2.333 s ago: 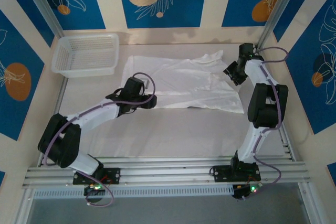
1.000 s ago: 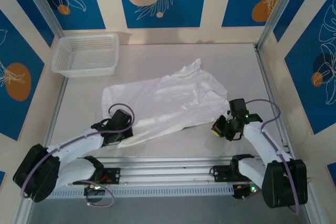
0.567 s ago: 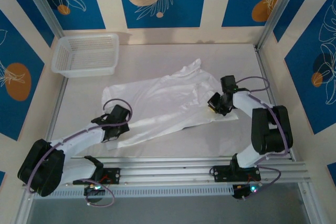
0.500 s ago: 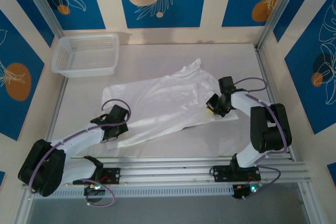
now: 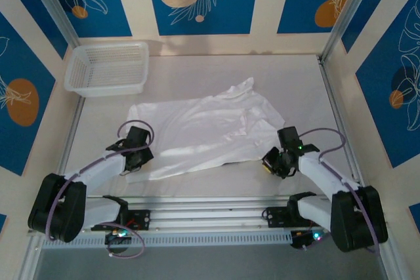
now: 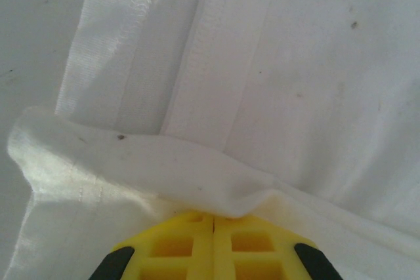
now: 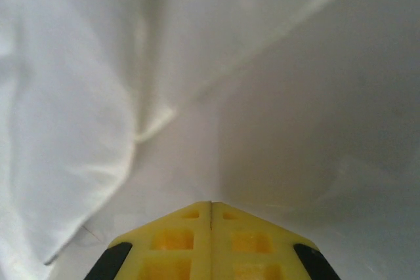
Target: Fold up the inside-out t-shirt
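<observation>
Your left gripper [image 6: 213,220] has its jaws pinched tight on the near left edge of the white t-shirt [image 5: 203,129], which lies crumpled in the middle of the counter [image 5: 216,180]. Your right gripper [image 7: 210,206] has its jaws pinched tight on the near right corner. I think you should pull both sides apart gently and evenly, so the cloth goes flat and does not slip out.

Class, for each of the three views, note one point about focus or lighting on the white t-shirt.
Top external: even light, wrinkles on the t-shirt readable. Left wrist: sharp, seam stitching clear, the fold by the left hand glowing bright. Right wrist: soft, hazy, low contrast, no weave visible.
</observation>
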`<action>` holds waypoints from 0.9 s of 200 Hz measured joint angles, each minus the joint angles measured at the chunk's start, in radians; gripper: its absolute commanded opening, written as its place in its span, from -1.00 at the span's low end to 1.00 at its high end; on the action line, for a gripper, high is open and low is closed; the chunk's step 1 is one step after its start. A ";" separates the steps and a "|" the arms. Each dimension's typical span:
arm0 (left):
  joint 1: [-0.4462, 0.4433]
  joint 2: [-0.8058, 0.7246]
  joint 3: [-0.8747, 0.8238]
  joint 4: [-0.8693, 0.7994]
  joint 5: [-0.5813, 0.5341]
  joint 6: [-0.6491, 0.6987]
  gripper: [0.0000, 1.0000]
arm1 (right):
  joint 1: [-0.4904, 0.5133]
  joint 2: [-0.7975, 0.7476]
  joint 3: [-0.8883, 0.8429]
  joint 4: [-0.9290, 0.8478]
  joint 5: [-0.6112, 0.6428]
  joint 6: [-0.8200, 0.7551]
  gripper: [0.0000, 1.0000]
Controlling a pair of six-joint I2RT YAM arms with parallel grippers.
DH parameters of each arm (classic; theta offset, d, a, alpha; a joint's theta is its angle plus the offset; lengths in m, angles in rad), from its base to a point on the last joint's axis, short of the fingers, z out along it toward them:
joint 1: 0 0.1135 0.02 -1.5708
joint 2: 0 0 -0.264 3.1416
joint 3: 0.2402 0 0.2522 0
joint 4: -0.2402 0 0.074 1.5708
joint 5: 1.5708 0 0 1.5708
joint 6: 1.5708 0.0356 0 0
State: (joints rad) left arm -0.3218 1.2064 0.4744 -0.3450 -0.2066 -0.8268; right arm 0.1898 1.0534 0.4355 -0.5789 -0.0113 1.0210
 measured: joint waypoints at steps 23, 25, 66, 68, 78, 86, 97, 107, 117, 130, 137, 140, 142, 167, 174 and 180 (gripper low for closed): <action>0.001 -0.047 0.000 -0.018 0.013 0.015 -0.80 | 0.001 -0.058 0.037 -0.086 0.005 -0.044 -1.00; 0.001 -0.052 0.000 -0.019 0.015 0.016 -0.74 | 0.001 -0.059 0.048 -0.095 0.008 -0.048 -1.00; 0.002 -0.178 0.127 -0.030 0.067 0.040 0.03 | 0.000 0.157 0.497 -0.080 0.100 -0.363 -0.72; 0.002 -0.178 0.140 -0.029 0.070 0.045 0.03 | 0.000 0.176 0.525 -0.073 0.105 -0.383 -0.72; 0.002 -0.172 0.204 -0.031 0.078 0.064 0.04 | -0.004 0.298 0.654 -0.057 0.146 -0.496 -0.74; 0.002 -0.163 0.251 -0.032 0.082 0.080 0.05 | -0.011 0.406 0.761 -0.049 0.182 -0.578 -0.75; 0.002 -0.148 0.313 -0.032 0.089 0.115 0.07 | -0.027 0.556 0.896 -0.043 0.223 -0.681 -0.69; 0.002 -0.135 0.355 -0.031 0.097 0.147 0.08 | -0.047 0.680 1.007 -0.048 0.247 -0.762 -0.45; 0.002 -0.122 0.378 -0.030 0.104 0.177 0.10 | -0.068 0.790 1.099 -0.063 0.252 -0.821 -0.30; 0.002 -0.104 0.391 -0.031 0.114 0.215 0.14 | -0.095 0.913 1.211 -0.108 0.245 -0.893 -0.06; 0.002 -0.093 0.393 -0.031 0.121 0.236 0.18 | -0.108 0.973 1.267 -0.134 0.233 -0.928 -0.01; 0.002 -0.089 0.393 -0.032 0.122 0.241 0.19 | -0.113 0.988 1.284 -0.143 0.231 -0.948 0.00; 0.002 -0.086 0.393 -0.033 0.122 0.247 0.20 | -0.116 1.003 1.297 -0.148 0.226 -0.951 0.01; 0.002 -0.054 0.393 -0.040 0.129 0.303 0.34 | -0.138 1.152 1.470 -0.249 0.190 -1.048 0.06; 0.002 -0.047 0.393 -0.039 0.129 0.314 0.34 | -0.137 1.190 1.521 -0.272 0.187 -1.073 0.06; 0.002 -0.039 0.393 -0.037 0.129 0.324 0.35 | -0.133 1.221 1.563 -0.293 0.186 -1.093 0.06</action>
State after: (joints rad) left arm -0.3199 1.1675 0.8673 -0.3820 -0.0776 -0.5030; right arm 0.0566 2.2742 1.9987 -0.8722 0.1749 -0.0715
